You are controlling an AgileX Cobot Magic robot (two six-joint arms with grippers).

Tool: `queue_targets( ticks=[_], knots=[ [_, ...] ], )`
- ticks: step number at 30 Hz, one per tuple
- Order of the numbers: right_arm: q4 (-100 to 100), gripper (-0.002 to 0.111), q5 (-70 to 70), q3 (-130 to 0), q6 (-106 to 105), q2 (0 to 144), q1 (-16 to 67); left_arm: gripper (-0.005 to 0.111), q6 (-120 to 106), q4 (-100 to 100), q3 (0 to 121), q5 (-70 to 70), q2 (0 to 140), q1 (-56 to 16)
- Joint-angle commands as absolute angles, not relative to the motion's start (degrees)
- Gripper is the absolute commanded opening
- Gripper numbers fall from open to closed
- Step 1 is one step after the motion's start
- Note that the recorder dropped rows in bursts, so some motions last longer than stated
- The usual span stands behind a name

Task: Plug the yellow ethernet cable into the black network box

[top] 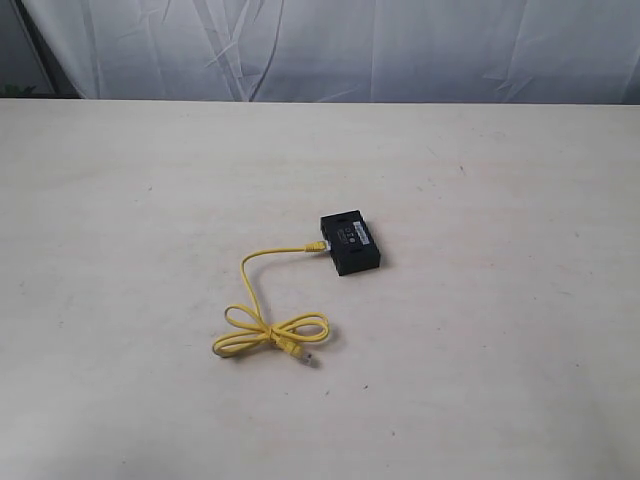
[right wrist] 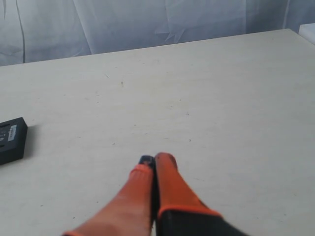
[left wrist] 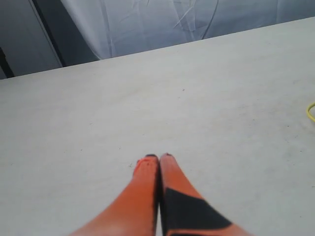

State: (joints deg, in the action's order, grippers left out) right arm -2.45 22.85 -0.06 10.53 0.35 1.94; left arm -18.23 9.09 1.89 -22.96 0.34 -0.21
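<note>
The black network box (top: 350, 243) lies flat near the middle of the table, white label up. The yellow ethernet cable (top: 262, 325) runs from a knotted loop up to the box; one plug (top: 316, 245) sits against the box's left side, the other plug (top: 298, 352) lies free by the loop. Neither gripper shows in the exterior view. My left gripper (left wrist: 158, 157) is shut and empty over bare table, a bit of yellow cable (left wrist: 310, 111) at that view's edge. My right gripper (right wrist: 155, 159) is shut and empty, with the box (right wrist: 12, 139) off to one side.
The pale table (top: 500, 350) has a white cloth backdrop (top: 330, 45) behind its far edge. A dark gap (left wrist: 49, 34) shows beside the cloth in the left wrist view. A white object (right wrist: 309, 32) sits at the table corner in the right wrist view.
</note>
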Motion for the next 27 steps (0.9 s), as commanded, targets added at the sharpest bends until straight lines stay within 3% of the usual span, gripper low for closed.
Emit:
queue_targets(
  ticks=[1, 27],
  knots=[
    [-2.7, 0.0, 21.8, 0.0, 10.5, 0.0, 1.7, 0.0, -18.1, 8.1, 1.7, -22.0, 0.0, -0.1],
    [-2.7, 0.0, 22.0, 0.0, 10.5, 0.0, 1.7, 0.0, -4.4, 4.5, 0.0, -13.2, 0.0, -0.1]
  ],
)
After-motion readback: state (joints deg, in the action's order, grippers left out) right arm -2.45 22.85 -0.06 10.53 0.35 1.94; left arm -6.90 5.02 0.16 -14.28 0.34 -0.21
